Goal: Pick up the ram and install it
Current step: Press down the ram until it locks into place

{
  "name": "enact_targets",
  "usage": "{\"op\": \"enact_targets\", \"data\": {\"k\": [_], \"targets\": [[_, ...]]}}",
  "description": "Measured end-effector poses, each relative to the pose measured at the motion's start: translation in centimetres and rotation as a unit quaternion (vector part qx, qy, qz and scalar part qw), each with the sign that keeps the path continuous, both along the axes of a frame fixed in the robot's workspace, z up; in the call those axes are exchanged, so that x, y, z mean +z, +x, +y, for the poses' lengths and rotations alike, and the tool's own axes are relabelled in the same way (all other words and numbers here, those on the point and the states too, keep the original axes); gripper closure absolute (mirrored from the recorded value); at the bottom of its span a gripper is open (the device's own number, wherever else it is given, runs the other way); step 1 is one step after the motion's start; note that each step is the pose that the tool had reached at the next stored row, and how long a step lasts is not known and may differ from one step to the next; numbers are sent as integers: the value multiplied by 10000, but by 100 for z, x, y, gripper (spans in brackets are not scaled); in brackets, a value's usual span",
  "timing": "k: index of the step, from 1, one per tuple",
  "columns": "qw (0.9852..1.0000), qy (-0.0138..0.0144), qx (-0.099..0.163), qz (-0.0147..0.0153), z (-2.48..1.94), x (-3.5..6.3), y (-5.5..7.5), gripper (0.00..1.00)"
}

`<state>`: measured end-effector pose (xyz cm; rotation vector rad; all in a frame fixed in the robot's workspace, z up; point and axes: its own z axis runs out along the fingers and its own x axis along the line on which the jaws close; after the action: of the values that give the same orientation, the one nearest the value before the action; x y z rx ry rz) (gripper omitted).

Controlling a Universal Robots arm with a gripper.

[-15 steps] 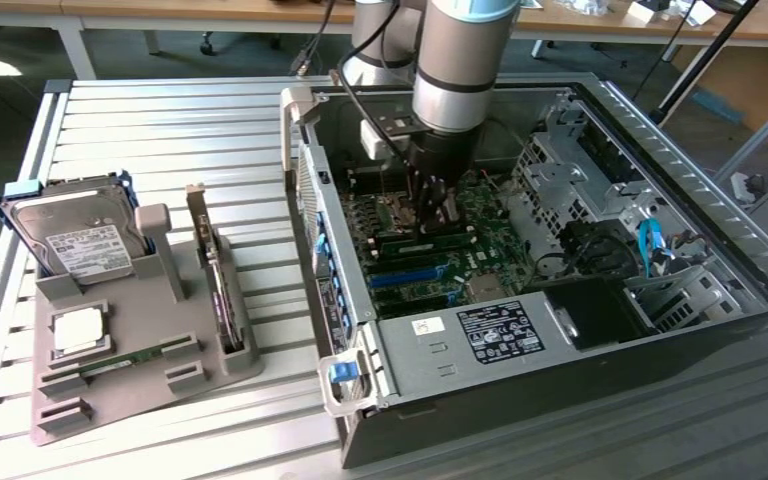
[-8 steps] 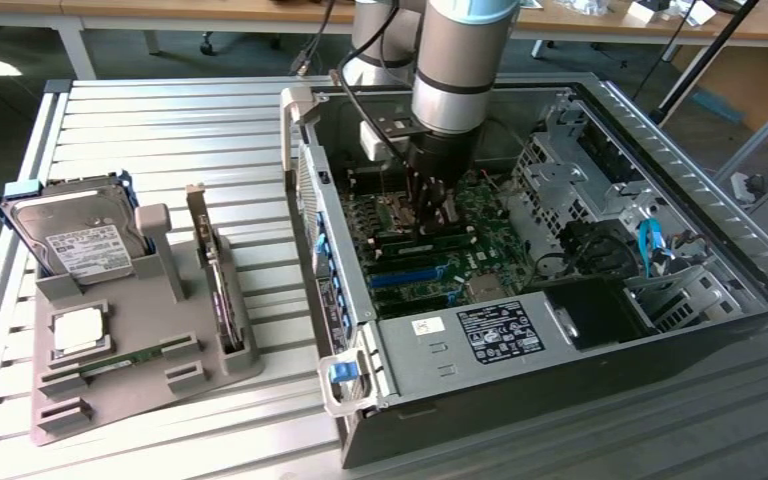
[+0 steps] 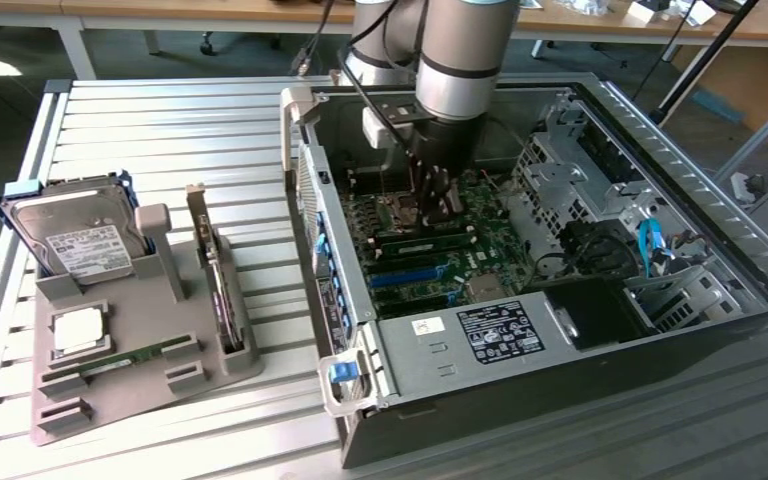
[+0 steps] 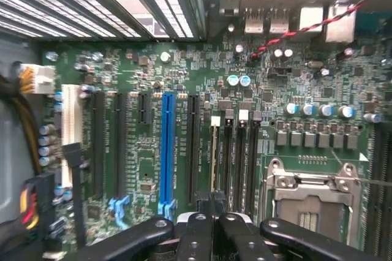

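On a slatted metal table (image 3: pixel 157 120), an open computer case (image 3: pixel 678 190) lies on its side with its green motherboard (image 3: pixel 491 245) facing up. The robot arm (image 3: pixel 458 60) reaches straight down into the case, and its gripper (image 3: pixel 435 205) hangs just above the memory slots near the middle of the board. From the wrist view, the gripper (image 4: pixel 211 215) has its black fingers (image 4: pixel 196 236) pressed together with no gap showing; they are clenched, and nothing can be made out between them. Below the fingertips run the dark memory slots (image 4: pixel 236 157), beside a long blue expansion slot (image 4: pixel 166 151) and the silver processor socket (image 4: pixel 312 196). One ram stick (image 3: pixel 424 243) sits seated in a slot on the board, right under the gripper. Well apart, toward the exterior view's left, a grey holder tray (image 3: pixel 191 320) carries a second ram stick (image 3: pixel 124 358) standing on its long edge, a silver hard drive (image 3: pixel 77 240) standing upright, and a dark expansion card (image 3: pixel 217 290) standing on edge.
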<state>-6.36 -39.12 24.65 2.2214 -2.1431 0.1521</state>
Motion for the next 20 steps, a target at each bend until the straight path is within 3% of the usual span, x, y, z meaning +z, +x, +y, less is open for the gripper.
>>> {"op": "enact_targets", "data": {"k": [7,16,20], "targets": [[10000,-1,0,0,0,242,0,89],[10000,0,-28,0,0,250,0,89],[9988,-3,-489,0,0,247,0,89]]}}
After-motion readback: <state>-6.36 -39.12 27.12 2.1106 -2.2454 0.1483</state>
